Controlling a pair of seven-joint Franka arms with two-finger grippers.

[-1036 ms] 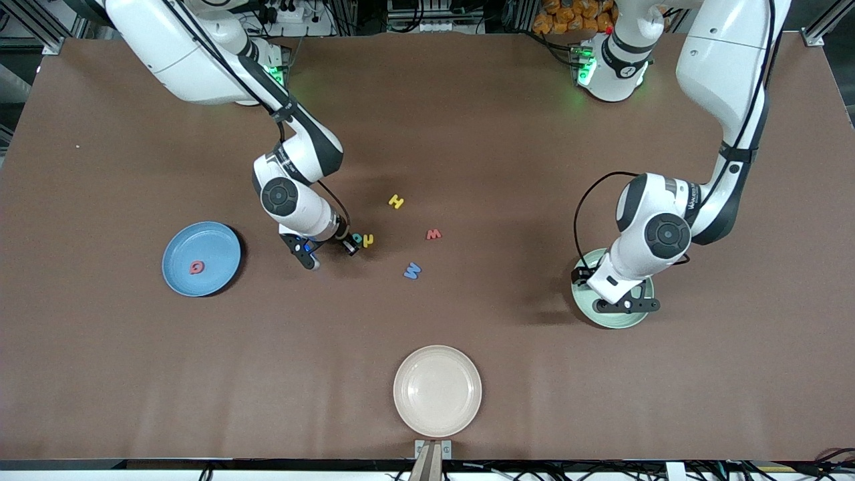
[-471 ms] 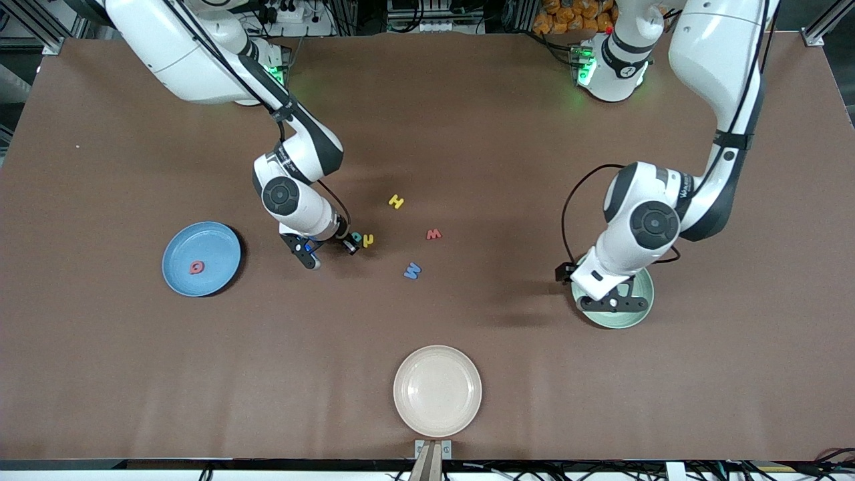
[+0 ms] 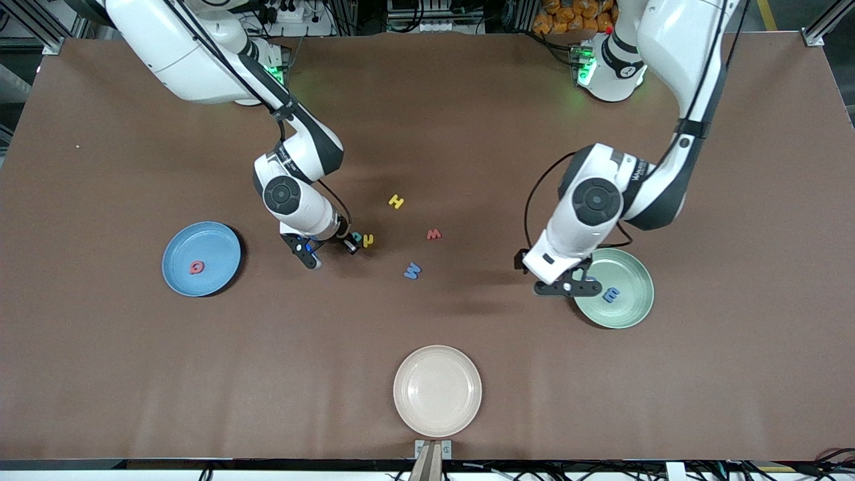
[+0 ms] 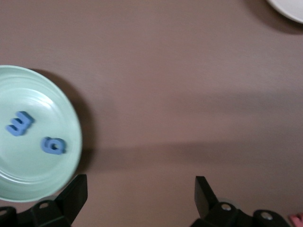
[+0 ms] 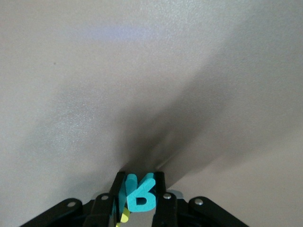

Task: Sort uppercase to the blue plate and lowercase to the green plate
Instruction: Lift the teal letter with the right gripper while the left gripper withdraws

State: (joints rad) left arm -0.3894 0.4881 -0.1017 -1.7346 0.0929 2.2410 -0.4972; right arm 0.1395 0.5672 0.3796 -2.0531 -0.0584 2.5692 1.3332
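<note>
From the front, the right gripper (image 3: 352, 244) is down by the teal R (image 3: 357, 237); the red Q (image 3: 196, 267) sits on the blue plate (image 3: 220, 237). The left wrist view shows the left gripper (image 4: 141, 196) spread wide and empty beside the green plate (image 4: 47, 85), which holds the blue m (image 4: 20, 123) and blue g (image 4: 53, 145). The right wrist view shows those fingers (image 5: 159, 191) pinching the R.

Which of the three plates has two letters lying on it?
The pale green plate, toward the left arm's end: it holds two blue letters. The blue plate holds one red letter; the cream plate holds none.

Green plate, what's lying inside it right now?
The round pale mint-green plate holds two small blue foam letters, an m and a g. The front view shows the left arm covering part of its rim.
</note>
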